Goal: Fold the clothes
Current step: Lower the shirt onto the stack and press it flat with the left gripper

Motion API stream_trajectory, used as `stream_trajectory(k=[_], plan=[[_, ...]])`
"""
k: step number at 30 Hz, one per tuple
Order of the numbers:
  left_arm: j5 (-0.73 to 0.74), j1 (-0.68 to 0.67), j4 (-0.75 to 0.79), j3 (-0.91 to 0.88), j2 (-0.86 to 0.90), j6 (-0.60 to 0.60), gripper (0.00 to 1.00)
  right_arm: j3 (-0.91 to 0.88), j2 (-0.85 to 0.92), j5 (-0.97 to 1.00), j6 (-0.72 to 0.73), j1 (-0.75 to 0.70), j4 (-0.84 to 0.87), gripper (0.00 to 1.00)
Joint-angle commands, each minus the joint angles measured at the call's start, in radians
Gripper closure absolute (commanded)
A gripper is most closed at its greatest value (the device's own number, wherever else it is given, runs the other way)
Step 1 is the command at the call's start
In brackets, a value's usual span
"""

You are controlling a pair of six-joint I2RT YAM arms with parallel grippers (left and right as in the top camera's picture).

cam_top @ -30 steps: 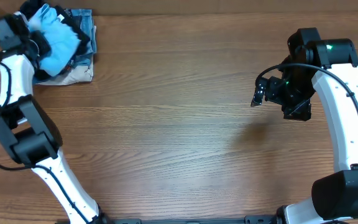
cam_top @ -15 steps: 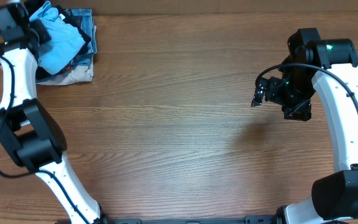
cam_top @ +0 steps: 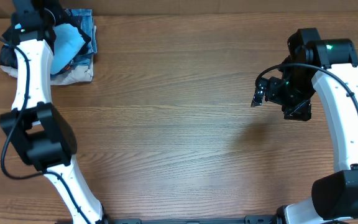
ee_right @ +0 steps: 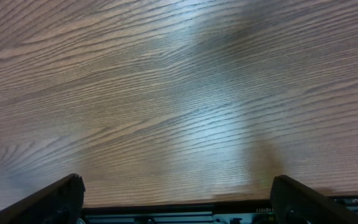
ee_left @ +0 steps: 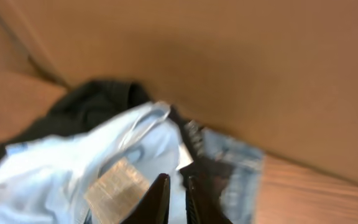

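The light sky-blue T-shirt (cam_top: 68,45) lies bunched on a pile of clothes at the table's far left corner. In the left wrist view it (ee_left: 61,162) fills the lower left, with its white tag (ee_left: 117,186) showing. My left gripper (cam_top: 50,15) is over the pile. Its fingers (ee_left: 174,198) are nearly together, with nothing held between them. My right gripper (cam_top: 258,96) hovers over bare wood at the right. Its fingers (ee_right: 176,186) are wide open and empty.
A black garment (ee_left: 98,102) lies under and behind the T-shirt. Folded blue denim (cam_top: 86,22) and beige cloth (cam_top: 73,76) make up the rest of the pile. A brown wall (ee_left: 229,56) rises just behind the pile. The wooden table (cam_top: 179,124) spreads between the arms.
My left arm has risen and moved toward the table's far edge, and the blue T-shirt has shifted and flattened a little under it. The right arm has not moved.
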Motion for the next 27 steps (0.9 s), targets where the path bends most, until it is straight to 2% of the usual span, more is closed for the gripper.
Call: stream_trajectory(k=[1,4,8,10,18,21,27], plan=[[-0.05,0.007,-0.004,-0.001,0.1,-0.005,0.86,0.027,-0.019,0.006,-0.001,-0.002,0.001,0.0],[-0.04,0.006,0.007,-0.001,0.15,-0.023,0.84,0.027,-0.019,0.006,-0.001,-0.002,0.007,0.0],[0.046,-0.004,0.029,-0.001,0.182,-0.027,0.8,0.027,-0.019,0.006,0.0,-0.002,0.011,0.0],[0.072,-0.013,0.037,0.001,0.178,-0.025,0.82,0.027,-0.019,0.006,0.0,-0.002,0.011,0.0],[0.07,-0.028,0.04,0.027,0.003,0.0,0.84,0.027,-0.019,0.006,0.0,-0.002,0.014,0.0],[0.029,-0.021,0.057,0.027,-0.06,0.002,0.88,0.027,-0.019,0.006,-0.001,-0.002,0.02,0.0],[-0.014,0.018,0.078,0.027,-0.058,0.066,0.89,0.027,-0.019,0.006,0.0,-0.002,0.026,0.0]])
